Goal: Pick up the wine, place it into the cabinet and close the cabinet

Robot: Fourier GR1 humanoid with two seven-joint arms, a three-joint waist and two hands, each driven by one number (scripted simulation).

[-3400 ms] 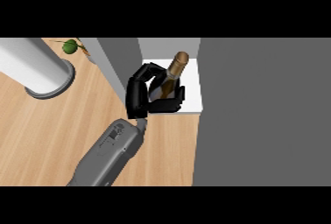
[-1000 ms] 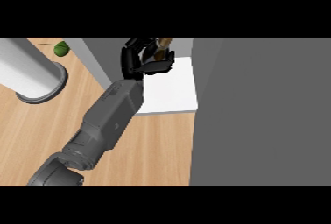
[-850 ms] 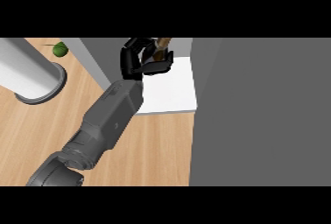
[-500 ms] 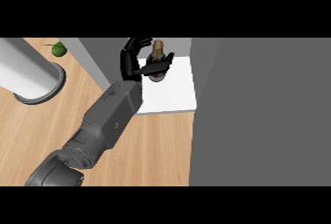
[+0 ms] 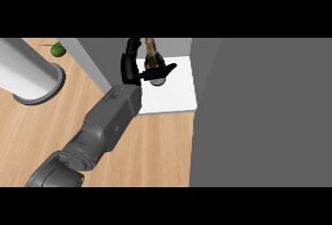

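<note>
The brown wine bottle (image 5: 153,55) stands on the white floor of the cabinet (image 5: 176,93), near its back, neck pointing toward the top of the view. My left hand (image 5: 131,66) is right beside it on its left, open, fingers straight and thumb spread across the bottle's base. Whether the hand still touches the bottle I cannot tell. The grey forearm runs down to the lower left. My right hand does not show.
A wide grey cabinet panel (image 5: 259,110) fills the right side. A narrower grey panel (image 5: 94,57) borders the opening on the left. A pale cylinder (image 5: 26,72) and a green object (image 5: 58,49) sit on the wooden counter (image 5: 162,149) at the upper left.
The hand carried the bottle deeper into the cabinet, then its fingers uncurled from round the bottle and now stand straight beside it.
</note>
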